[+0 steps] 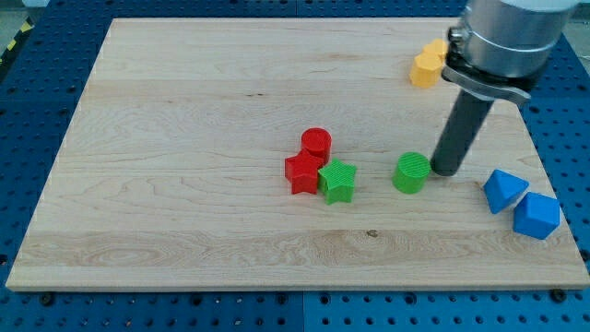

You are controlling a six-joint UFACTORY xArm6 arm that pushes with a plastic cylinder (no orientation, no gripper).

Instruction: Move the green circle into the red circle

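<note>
My tip (447, 171) was seen touching the green circle block (411, 172) on its right-edge side. No gripper was there, only a rod. A slow, straight push toward the red circle block (316, 143) was needed.

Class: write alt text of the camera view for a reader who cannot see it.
My tip sits just right of the green circle on a wooden board. Further left cluster a red circle, red star and green star.

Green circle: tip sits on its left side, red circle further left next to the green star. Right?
Not quite. In the camera view my tip sits on the right side of the green circle, not the left. The red circle is further left, next to the green star.
</note>
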